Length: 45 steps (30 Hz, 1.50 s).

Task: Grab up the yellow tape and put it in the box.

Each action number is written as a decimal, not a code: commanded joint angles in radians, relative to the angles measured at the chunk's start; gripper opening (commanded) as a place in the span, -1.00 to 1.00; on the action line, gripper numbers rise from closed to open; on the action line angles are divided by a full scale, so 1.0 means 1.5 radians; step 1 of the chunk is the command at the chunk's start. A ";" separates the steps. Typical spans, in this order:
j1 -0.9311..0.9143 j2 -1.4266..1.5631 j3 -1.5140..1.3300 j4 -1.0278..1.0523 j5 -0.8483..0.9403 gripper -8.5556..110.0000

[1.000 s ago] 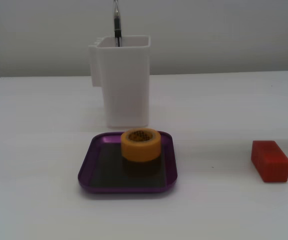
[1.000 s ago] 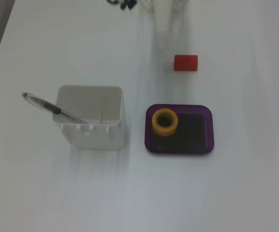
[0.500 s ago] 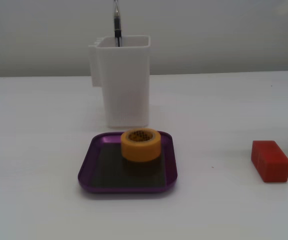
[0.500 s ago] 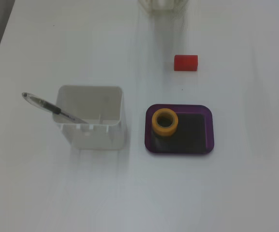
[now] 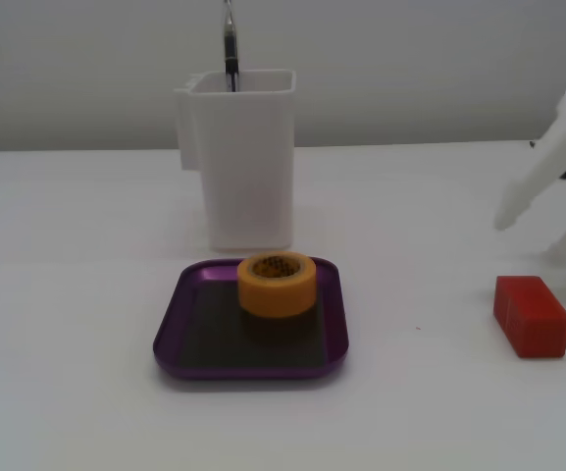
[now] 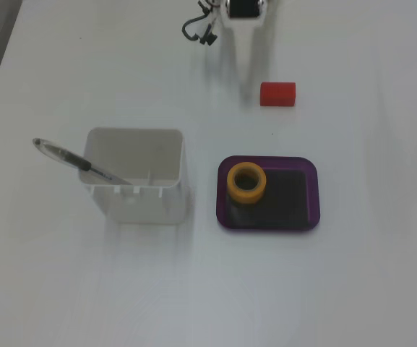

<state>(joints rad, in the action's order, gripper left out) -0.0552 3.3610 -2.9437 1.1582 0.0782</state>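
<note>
The yellow tape [image 5: 277, 284] [image 6: 246, 182] stands inside the box [image 5: 177, 334] [image 6: 306, 217], a shallow purple tray, against its rim nearest the white container. My gripper [image 5: 510, 214] is white and blurred at the right edge of a fixed view, held above the table up and right of the tray and empty. It is well apart from the tape. Its jaws are too blurred to read. In the other fixed view the blurred gripper [image 6: 243, 9] shows at the top edge.
A tall white plastic container [image 5: 246, 157] [image 6: 137, 176] with a pen [image 5: 230, 44] [image 6: 74, 163] in it stands close beside the tray. A red rectangular block [image 5: 530, 315] [image 6: 277, 94] lies on the white table between the tray and the arm.
</note>
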 commanded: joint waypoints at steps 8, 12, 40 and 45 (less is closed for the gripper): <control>-0.006 0.046 -0.079 -0.004 -0.004 -0.71; -0.006 0.046 -0.081 -0.004 -0.004 -0.85; -0.004 0.046 -0.082 -0.012 0.001 -0.86; -0.004 0.046 -0.082 -0.012 0.001 -0.86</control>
<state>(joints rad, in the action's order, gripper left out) -0.0552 3.3610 -3.0588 1.1505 0.0752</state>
